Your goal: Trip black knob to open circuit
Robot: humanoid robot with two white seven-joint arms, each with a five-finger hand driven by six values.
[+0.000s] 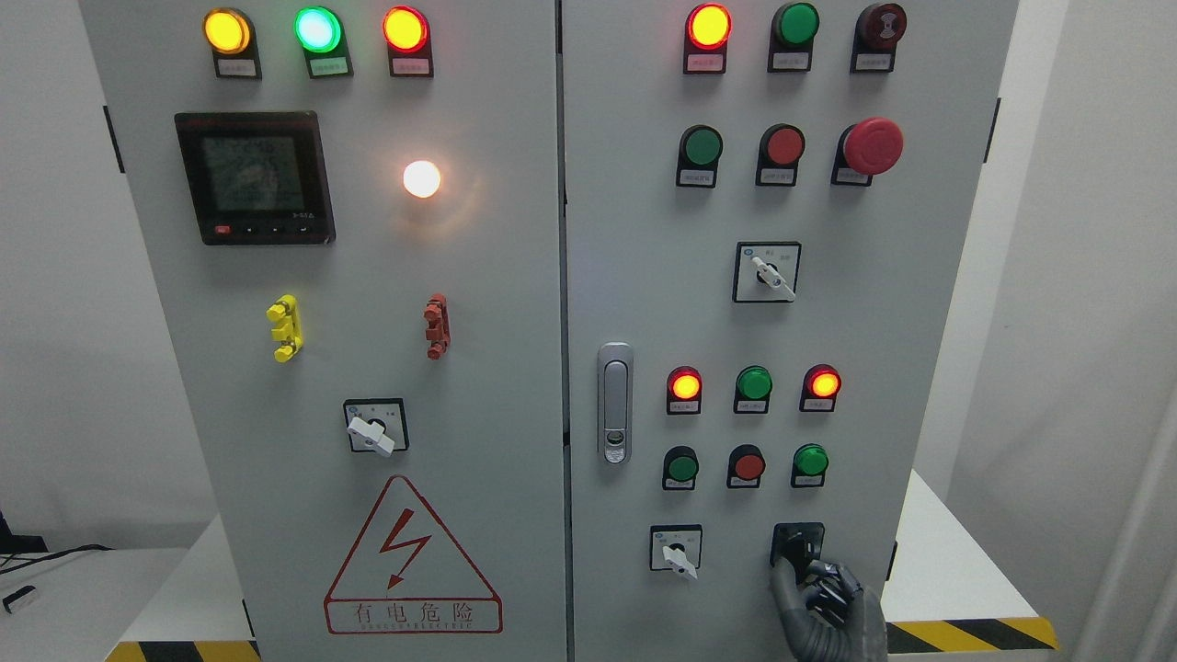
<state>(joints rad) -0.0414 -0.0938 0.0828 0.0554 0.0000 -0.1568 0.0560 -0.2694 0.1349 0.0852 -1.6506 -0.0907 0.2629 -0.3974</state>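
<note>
White walls flank a grey control cabinet [561, 368], floor room on both sides. Right hand [823, 598] at bottom edge, fingers closed around black knob [798, 547], low on right door.

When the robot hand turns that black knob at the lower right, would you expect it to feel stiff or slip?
The black knob looks rigid and panel-mounted, so it probably rotates only. It is small, so the right robot hand may slip.
</note>
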